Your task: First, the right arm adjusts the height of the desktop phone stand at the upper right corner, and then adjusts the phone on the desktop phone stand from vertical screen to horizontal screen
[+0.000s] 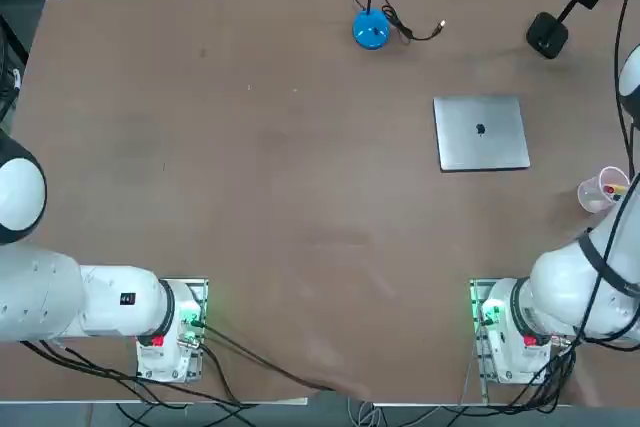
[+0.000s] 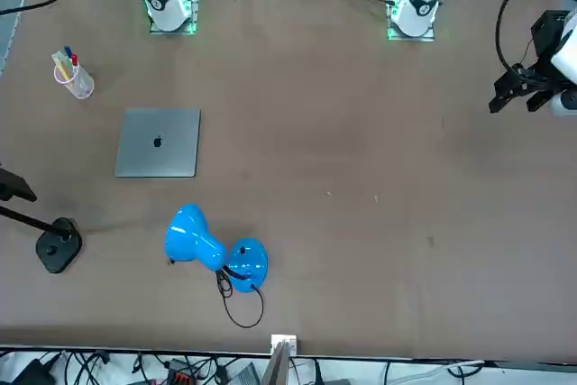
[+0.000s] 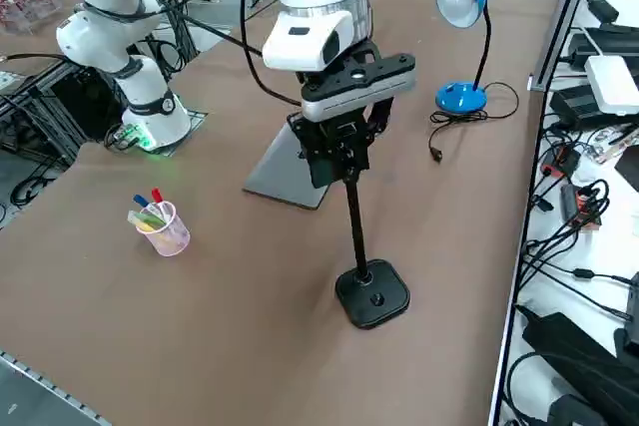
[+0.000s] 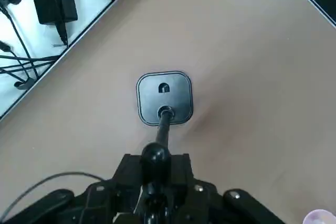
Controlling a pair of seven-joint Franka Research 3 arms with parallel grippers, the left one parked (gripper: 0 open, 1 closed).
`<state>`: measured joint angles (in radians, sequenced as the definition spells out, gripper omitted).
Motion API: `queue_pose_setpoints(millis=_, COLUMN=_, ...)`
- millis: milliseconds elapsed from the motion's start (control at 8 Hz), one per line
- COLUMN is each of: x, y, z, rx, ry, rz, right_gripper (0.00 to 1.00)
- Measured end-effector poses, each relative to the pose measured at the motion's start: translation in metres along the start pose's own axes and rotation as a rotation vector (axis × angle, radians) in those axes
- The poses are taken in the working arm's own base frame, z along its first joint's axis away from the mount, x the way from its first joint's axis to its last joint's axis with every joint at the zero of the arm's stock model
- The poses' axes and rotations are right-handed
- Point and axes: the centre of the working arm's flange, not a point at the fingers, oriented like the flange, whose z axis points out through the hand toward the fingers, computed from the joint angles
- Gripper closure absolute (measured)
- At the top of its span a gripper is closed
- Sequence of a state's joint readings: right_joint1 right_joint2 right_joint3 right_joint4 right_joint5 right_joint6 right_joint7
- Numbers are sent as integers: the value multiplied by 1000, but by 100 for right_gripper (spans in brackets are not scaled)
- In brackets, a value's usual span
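1. Desktop phone stand [image 3: 371, 291]: upright near the far right table corner, rounded black base flat on the brown table [image 1: 260, 197], thin pole rising straight.
2. Right gripper [image 3: 337, 162]: poised over the pole's top, fingers closed around the upper pole and its head.
3. Phone: black slab apparently at the pole's top behind the gripper, orientation impossible to tell.
4. Grey laptop [image 1: 481, 133]: flat, lid shut, near the stand's base.
5. Blue lamp [image 2: 212, 250]: well apart along the far edge.
6. Cup of pens [image 3: 160, 222]: near the laptop.
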<state>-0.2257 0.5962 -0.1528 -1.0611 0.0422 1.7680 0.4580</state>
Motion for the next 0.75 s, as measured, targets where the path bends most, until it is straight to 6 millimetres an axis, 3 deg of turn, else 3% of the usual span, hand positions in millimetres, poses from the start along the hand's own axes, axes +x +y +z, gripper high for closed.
queue_pose_setpoints(millis=750, x=4, y=-5, z=35, rx=-14, ry=-15, rz=2, right_gripper=71)
